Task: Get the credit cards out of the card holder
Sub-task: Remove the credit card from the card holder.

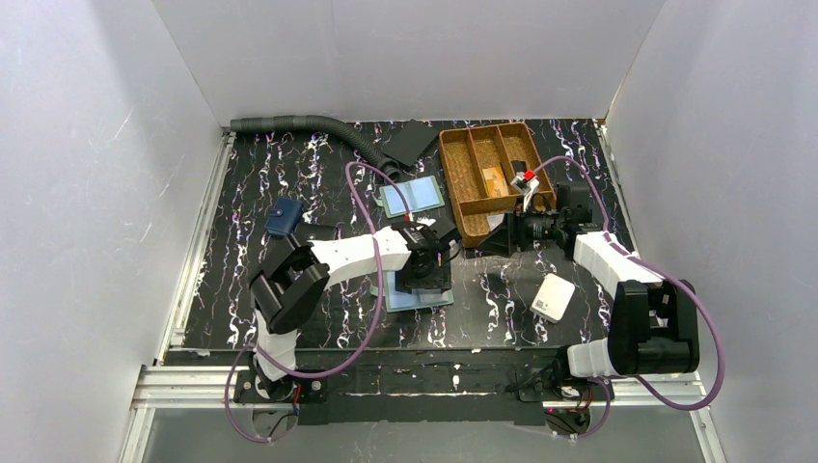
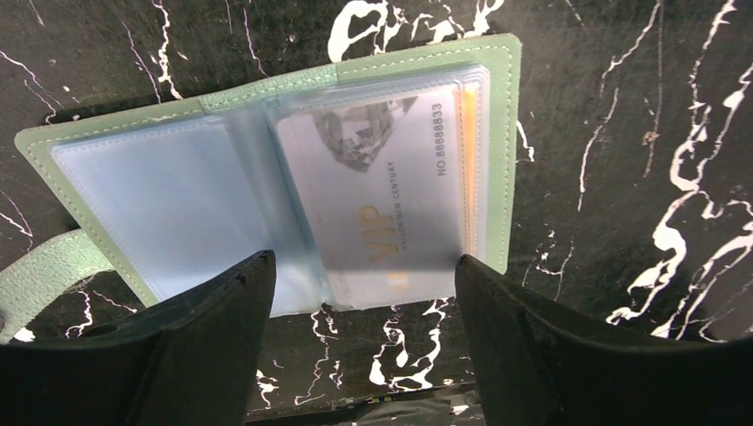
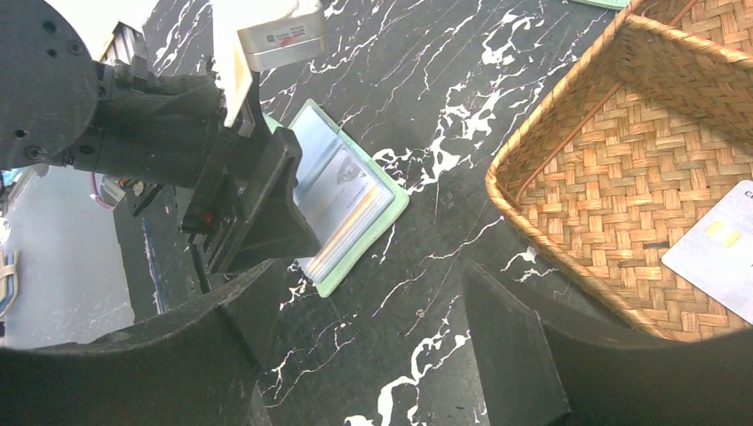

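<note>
The card holder (image 2: 178, 191) lies open and flat on the black marbled table, green-edged, with a pale-blue left page. Its right page holds a whitish credit card (image 2: 391, 177) marked VIP inside a clear sleeve, with orange card edges showing beside it. My left gripper (image 2: 362, 263) hovers open over the holder's near edge, one finger on each side of the sleeved card and nothing gripped. In the top view it (image 1: 424, 275) covers most of the holder (image 1: 415, 301). My right gripper (image 3: 373, 293) is open and empty over bare table, between the holder (image 3: 351, 213) and the wicker tray.
A wicker tray (image 1: 461, 188) with several compartments stands at the back right, a loose card (image 3: 719, 248) lying in it. A second holder (image 1: 410, 196) with pale-blue pages lies left of the tray. A white box (image 1: 553, 297), a blue object (image 1: 285, 217) and a grey hose (image 1: 299, 125) are also on the table.
</note>
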